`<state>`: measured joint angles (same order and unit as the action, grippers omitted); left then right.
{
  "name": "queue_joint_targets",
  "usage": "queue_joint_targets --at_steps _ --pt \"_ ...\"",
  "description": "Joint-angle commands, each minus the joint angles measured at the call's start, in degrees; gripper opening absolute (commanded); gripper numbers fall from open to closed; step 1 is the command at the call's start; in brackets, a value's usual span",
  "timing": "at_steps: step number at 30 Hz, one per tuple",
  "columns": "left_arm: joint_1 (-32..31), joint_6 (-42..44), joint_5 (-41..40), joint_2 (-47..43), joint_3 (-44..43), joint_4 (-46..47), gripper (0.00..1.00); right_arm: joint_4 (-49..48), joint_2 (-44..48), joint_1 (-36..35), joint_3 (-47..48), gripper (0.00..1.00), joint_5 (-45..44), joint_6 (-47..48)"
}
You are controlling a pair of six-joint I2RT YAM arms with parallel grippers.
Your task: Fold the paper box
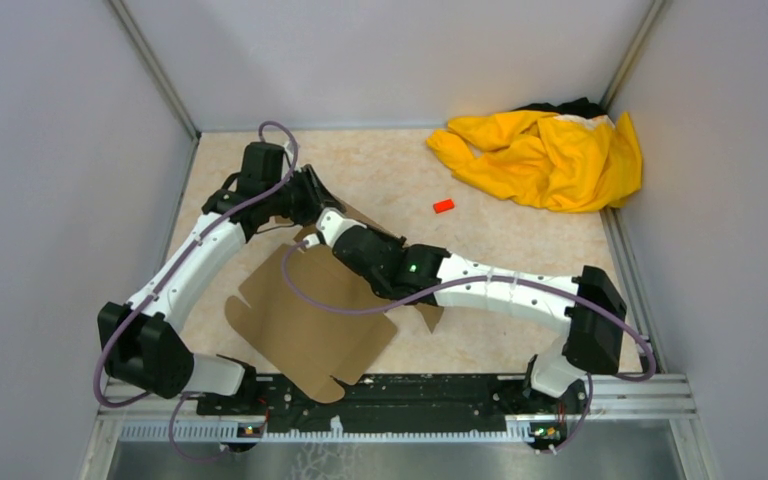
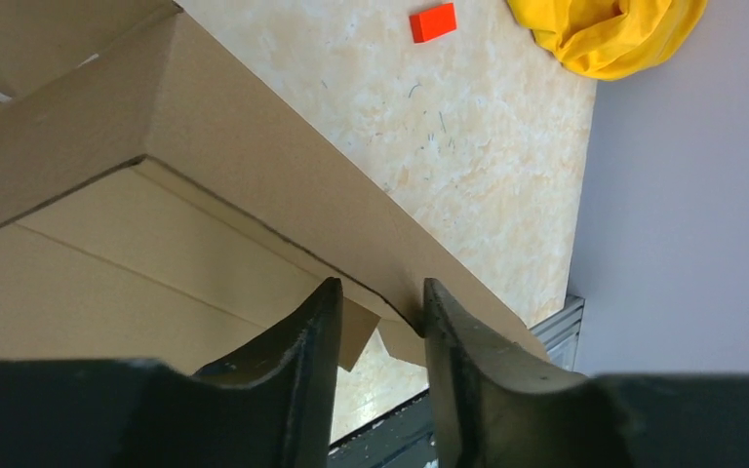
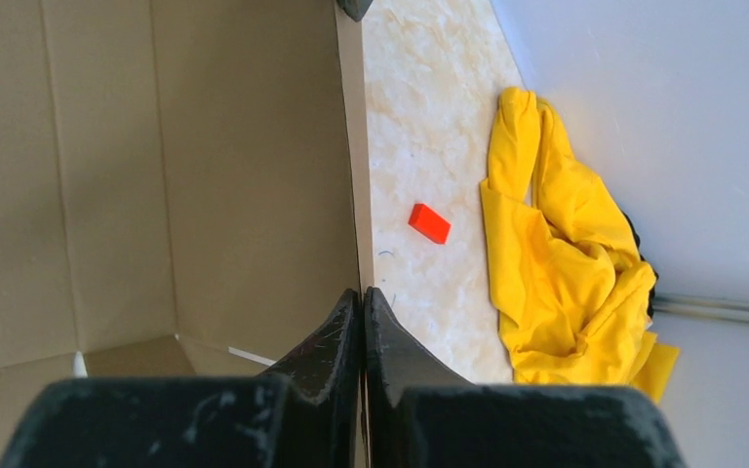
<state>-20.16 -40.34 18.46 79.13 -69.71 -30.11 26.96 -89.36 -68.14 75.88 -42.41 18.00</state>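
your paper box [image 1: 310, 345] seemed light, stiff; right gripper [image 3: 362, 292] pinched its raised wall edge, a good hold; left gripper [image 2: 380, 288] straddled it, half open.

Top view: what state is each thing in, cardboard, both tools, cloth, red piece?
paper box: partly folded, one wall raised, rest flat.
left tool: open, fingers either side of the raised wall's edge.
right tool: shut, at that wall's edge.
yellow cloth: crumpled in the far right corner.
red block: lying loose, untouched.
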Motion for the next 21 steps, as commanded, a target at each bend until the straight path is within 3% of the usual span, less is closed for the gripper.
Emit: queue_joint_targets --at_steps 1,4,11,17,21 --pt "0.01 0.87 2.15 -1.16 -0.03 2.3 0.47 1.86 -0.05 0.38 3.83 0.0 -4.24 -0.51" --pt "0.94 1.14 3.41 -1.55 0.17 4.29 0.61 2.91 0.53 0.33 4.15 0.0 -6.0 -0.23" --pt "7.62 2.6 10.36 -3.25 0.74 12.89 0.81 7.28 3.45 0.35 3.82 0.0 -8.93 -0.76" --pt "13.76 3.52 12.57 -4.77 1.76 18.26 0.81 7.64 6.22 0.17 -0.91 0.0 -13.14 -1.6" --pt "17.03 3.53 12.09 -4.32 4.93 22.1 0.71 6.62 8.14 -1.18 -3.82 0.0 -17.38 -1.12"
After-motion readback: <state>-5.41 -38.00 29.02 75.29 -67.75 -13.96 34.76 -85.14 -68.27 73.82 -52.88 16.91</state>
